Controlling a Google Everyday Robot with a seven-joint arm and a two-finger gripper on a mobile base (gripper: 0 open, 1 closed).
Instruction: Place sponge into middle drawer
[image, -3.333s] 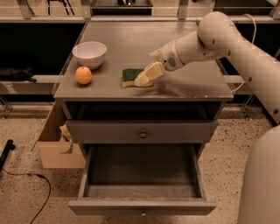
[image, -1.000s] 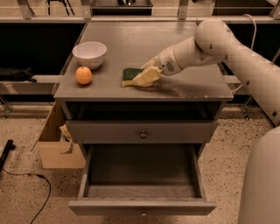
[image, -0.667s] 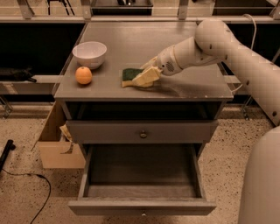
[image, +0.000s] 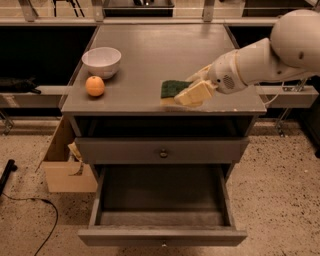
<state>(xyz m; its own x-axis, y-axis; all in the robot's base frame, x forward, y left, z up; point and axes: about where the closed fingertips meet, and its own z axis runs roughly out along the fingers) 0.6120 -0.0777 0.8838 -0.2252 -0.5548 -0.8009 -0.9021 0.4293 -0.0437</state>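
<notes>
The sponge (image: 172, 90), dark green on top with yellow foam beneath, is at the front of the cabinet top (image: 150, 50), right of centre. My gripper (image: 192, 94) comes in from the right, and its cream fingers (image: 199, 92) are closed on the sponge's right end. The sponge is at or just above the surface; I cannot tell if it is lifted. The middle drawer (image: 160, 235) is pulled wide open below, and its grey inside is bare.
A white bowl (image: 101, 61) and an orange fruit (image: 95, 86) sit on the top's left side. The upper drawer front (image: 162, 150) with its round knob is closed. An open cardboard box (image: 65, 172) stands on the floor at left, beside a black cable (image: 30, 207).
The gripper and the sponge have shifted to the right and toward the front edge of the top. The arm now reaches in lower, from the right.
</notes>
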